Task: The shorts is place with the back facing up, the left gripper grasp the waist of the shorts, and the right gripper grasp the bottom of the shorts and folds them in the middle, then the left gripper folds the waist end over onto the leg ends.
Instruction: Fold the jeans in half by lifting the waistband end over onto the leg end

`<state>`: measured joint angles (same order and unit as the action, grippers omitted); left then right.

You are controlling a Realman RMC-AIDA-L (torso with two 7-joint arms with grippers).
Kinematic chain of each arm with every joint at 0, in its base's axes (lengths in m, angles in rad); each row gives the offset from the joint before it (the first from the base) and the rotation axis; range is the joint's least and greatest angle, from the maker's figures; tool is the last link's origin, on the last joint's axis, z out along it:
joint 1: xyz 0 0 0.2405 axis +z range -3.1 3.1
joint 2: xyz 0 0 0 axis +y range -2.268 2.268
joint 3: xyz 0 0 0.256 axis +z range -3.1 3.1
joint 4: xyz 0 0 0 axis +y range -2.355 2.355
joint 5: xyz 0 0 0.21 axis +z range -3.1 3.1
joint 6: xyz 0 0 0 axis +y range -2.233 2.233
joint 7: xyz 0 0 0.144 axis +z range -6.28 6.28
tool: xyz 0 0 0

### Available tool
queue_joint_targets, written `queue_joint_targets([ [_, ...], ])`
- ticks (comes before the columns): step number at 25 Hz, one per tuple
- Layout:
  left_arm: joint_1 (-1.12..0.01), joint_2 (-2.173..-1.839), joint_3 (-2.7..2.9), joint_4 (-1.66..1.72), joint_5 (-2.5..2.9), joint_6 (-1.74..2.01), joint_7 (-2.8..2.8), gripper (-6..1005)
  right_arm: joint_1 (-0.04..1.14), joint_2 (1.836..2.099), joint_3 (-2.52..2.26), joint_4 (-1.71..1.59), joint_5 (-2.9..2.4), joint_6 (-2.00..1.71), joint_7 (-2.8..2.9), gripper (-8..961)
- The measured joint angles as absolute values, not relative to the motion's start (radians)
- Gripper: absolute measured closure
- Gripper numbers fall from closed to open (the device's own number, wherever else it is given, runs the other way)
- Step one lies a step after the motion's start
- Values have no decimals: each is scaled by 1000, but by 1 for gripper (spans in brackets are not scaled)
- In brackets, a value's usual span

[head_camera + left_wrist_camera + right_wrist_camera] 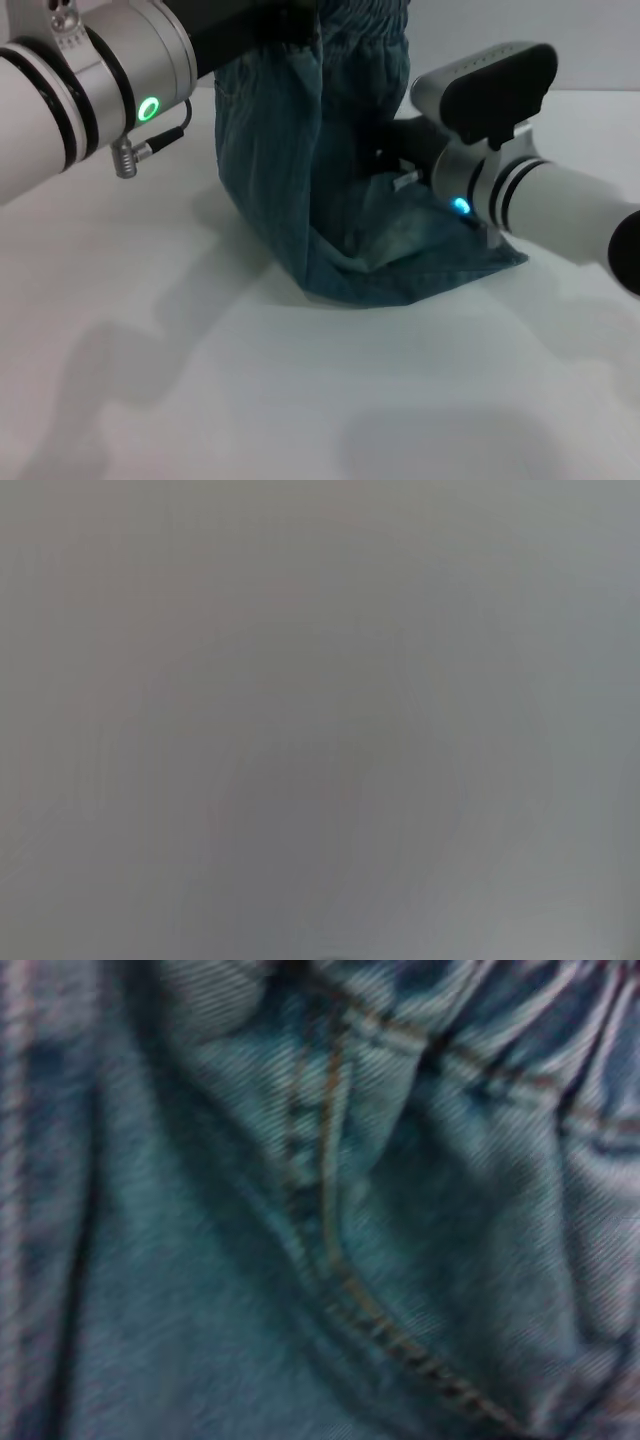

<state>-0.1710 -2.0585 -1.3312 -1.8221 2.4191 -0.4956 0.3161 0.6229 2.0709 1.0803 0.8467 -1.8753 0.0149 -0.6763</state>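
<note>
Table (200, 380): plain white, smooth.
Shorts (290, 170): faded ribbed denim, hoisted at the gathered waist (365, 25), lower end crumpled on the table.
Left gripper: cut off beyond the frame.
Right gripper (395, 150): buried in denim, grip unreadable.

Prob. a lab/test bench: bare white tabletop (200, 380), plain pale wall (500, 20) behind.

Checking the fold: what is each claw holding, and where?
The shorts hang lifted by the waist under the left arm; neither claw's grip is visible.
</note>
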Motion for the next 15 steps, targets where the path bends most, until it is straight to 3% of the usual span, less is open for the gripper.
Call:
queue_joint_targets([
  [9, -152, -2057, -1307, -1837, 2419, -499, 316, 936, 640, 2071, 1238, 858, -2014, 77, -677, 935],
  [15, -158, -2059, -1301, -1812, 2419, -494, 316, 931, 545, 2077, 1162, 934, -2004, 120, -673, 933],
])
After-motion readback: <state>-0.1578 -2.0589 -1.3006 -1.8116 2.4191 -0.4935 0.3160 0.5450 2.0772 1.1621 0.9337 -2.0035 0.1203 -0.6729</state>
